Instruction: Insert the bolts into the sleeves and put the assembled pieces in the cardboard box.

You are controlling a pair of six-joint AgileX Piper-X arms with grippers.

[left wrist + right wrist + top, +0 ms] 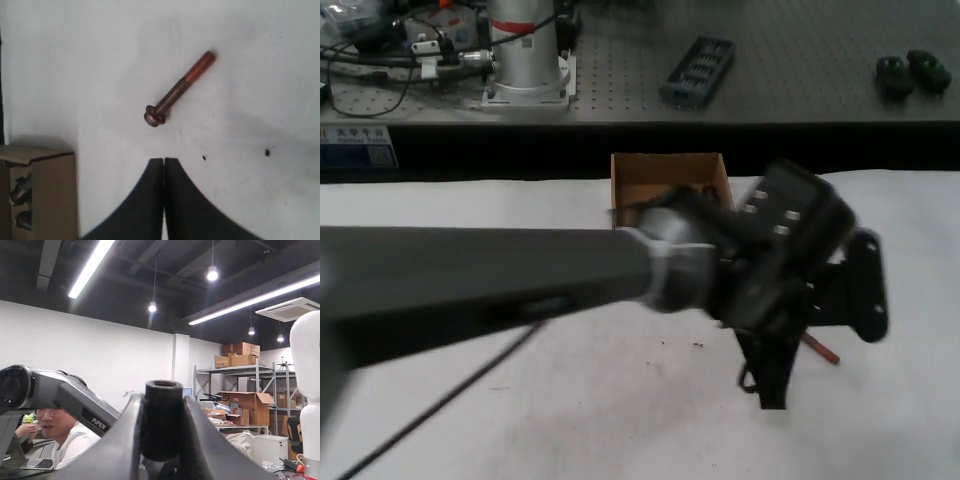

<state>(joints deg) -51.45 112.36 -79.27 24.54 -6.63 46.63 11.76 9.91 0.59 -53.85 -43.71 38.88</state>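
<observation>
Risk of pushing bolt (177, 90) away, not grasping it: hovering near it on cloth (270, 100) near box (50, 190) with left claw (164, 161) pressed shut and empty, gripping sleeve (161, 425) in right claw (162, 400).

Left arm (490, 275) stretches out, left gripper (164, 161) pointing downward, jaws pressed together; right gripper (161, 399) faces upward, fingers (120, 440) clamped around a black sleeve (160, 425)

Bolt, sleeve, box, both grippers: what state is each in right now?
Bolt: lying loose on the white cloth, bare.
Sleeve: gripped, open end empty.
Box: open, dark pieces inside.
Left gripper: shut, empty.
Right gripper: shut on the sleeve.
</observation>
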